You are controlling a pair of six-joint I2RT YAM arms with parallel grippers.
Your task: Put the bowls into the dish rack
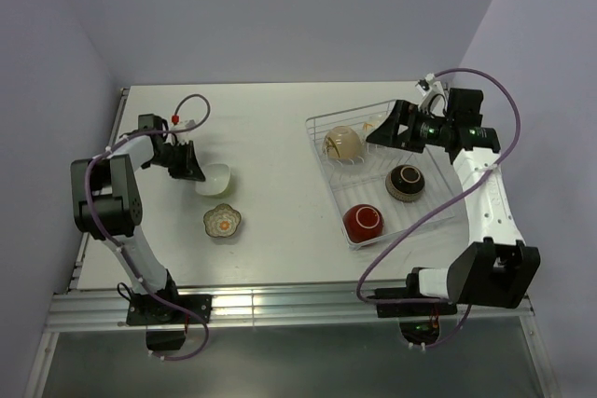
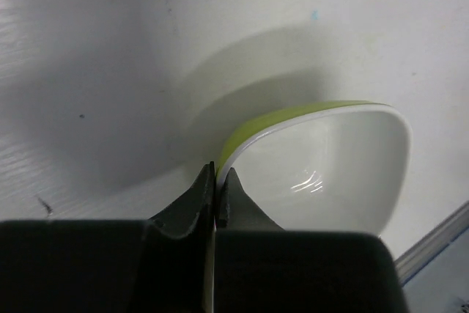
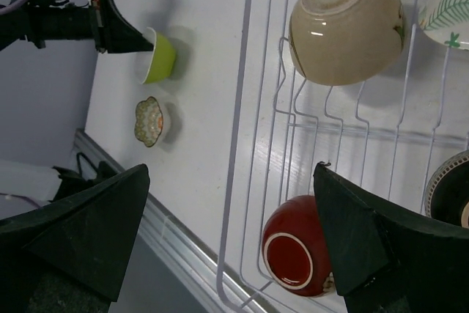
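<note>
My left gripper (image 1: pixel 194 170) is shut on the rim of the yellow-green bowl (image 2: pixel 322 166), one finger inside and one outside. The bowl (image 1: pixel 215 178) is open side up at the table's left. Just in front of it, a flower-shaped patterned bowl (image 1: pixel 223 221) sits on the table. The white wire dish rack (image 1: pixel 328 184) on the right holds a cream bowl (image 1: pixel 342 144), a dark brown bowl (image 1: pixel 407 182) and a red bowl (image 1: pixel 364 221). My right gripper (image 3: pixel 233 181) hangs open above the rack's far side, holding nothing.
A white bowl with a green leaf print (image 3: pixel 447 1) leans in the rack's far corner. The table's metal front rail (image 1: pixel 280 305) runs along the near edge. Purple walls close in the table at the back and sides.
</note>
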